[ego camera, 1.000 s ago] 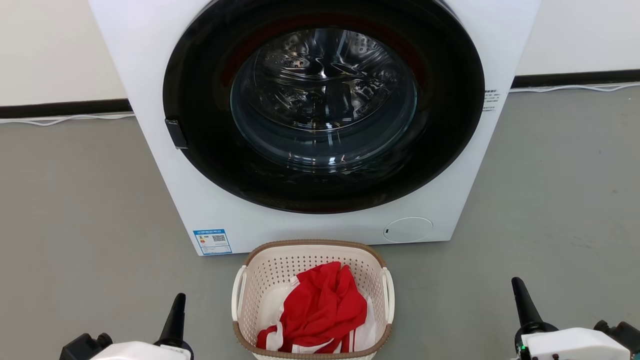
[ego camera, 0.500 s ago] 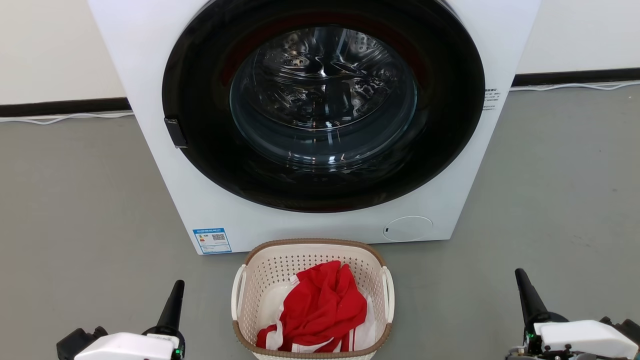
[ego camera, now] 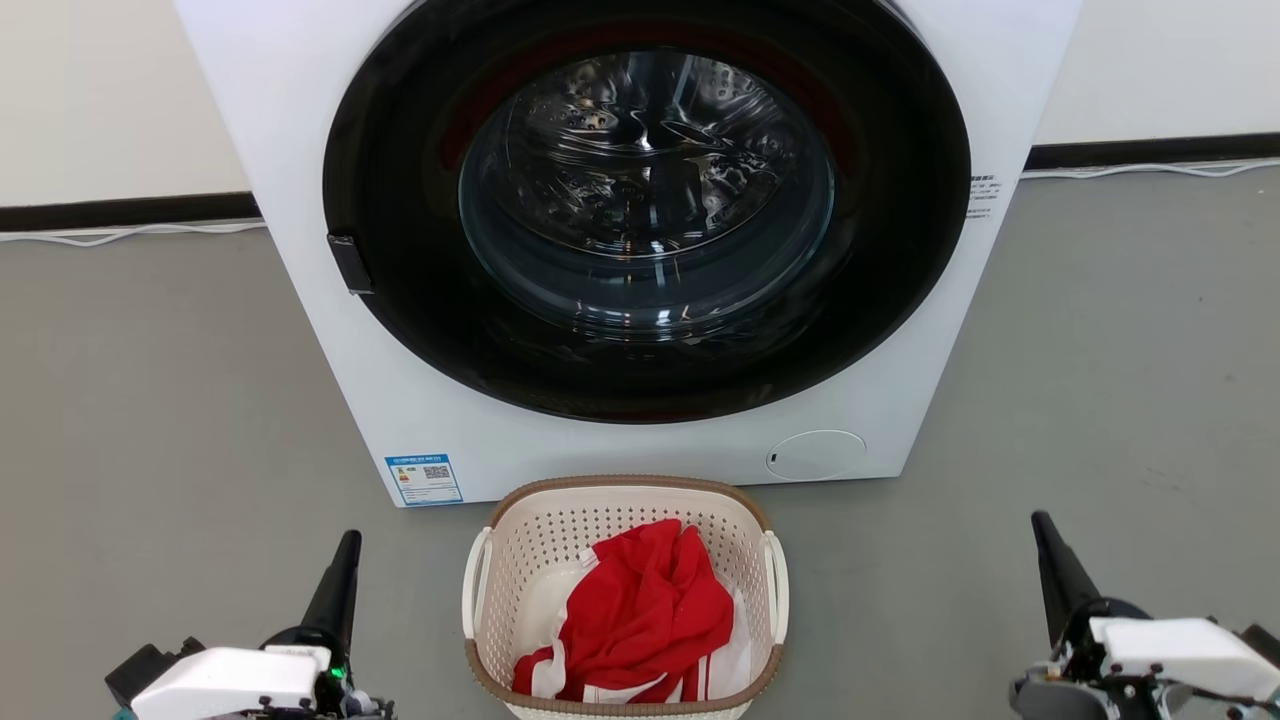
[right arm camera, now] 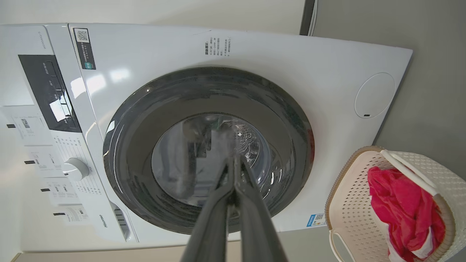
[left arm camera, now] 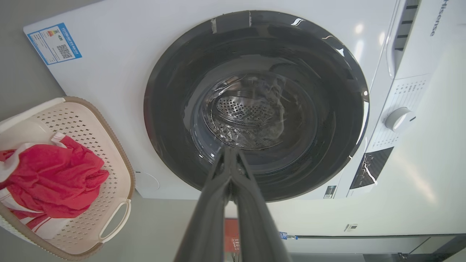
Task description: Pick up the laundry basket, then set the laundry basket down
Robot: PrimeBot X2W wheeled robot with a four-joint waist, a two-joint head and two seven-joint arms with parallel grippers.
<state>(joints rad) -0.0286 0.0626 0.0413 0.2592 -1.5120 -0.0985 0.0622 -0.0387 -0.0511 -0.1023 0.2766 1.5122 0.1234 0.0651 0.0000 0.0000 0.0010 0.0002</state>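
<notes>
1. The laundry basket, perforated cream plastic with a brown woven-look rim, stands on the grey floor just before the washing machine. Its near edge is in view.
2. A crumpled red garment hides its bottom.
3. The left gripper and right gripper flank it without touching, jaws pressed together, holding nothing.

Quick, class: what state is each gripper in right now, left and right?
Left gripper: closed, holding nothing.
Right gripper: closed, holding nothing.
</notes>
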